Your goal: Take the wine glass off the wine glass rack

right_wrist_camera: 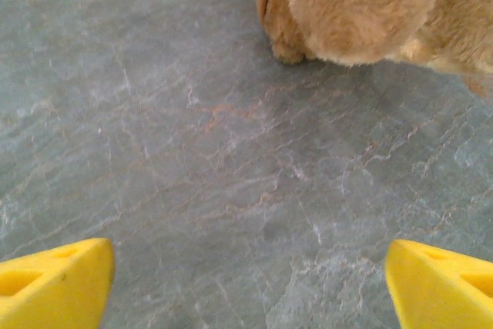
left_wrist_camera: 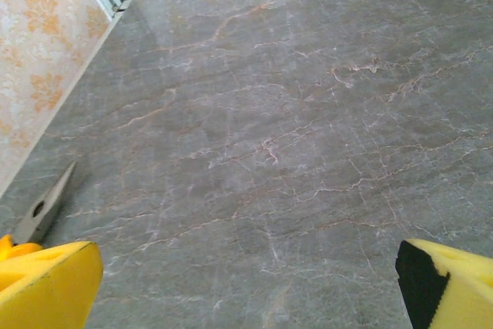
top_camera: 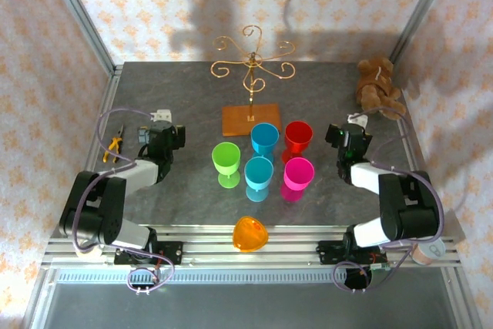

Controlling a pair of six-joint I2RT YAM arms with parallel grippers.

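The gold wire wine glass rack [top_camera: 253, 67] stands at the back middle on its flat orange-brown base [top_camera: 250, 119]; its scroll arms look bare. Five plastic wine glasses stand upright in front of it: green [top_camera: 226, 161], blue [top_camera: 264, 140], teal [top_camera: 259, 175], red [top_camera: 297, 138] and pink [top_camera: 298, 175]. An orange glass [top_camera: 250, 234] lies at the front edge. My left gripper [top_camera: 162, 132] [left_wrist_camera: 246, 283] hovers at the left, open over bare table. On the right, my right gripper [top_camera: 347, 135] [right_wrist_camera: 250, 279] is open too, with nothing in it.
A brown teddy bear [top_camera: 377, 86] [right_wrist_camera: 362, 5] sits at the back right, just ahead of my right gripper. Yellow-handled pliers [top_camera: 115, 146] [left_wrist_camera: 42, 209] lie by the left wall. Patterned walls close in the grey marbled table [top_camera: 185, 90] on three sides.
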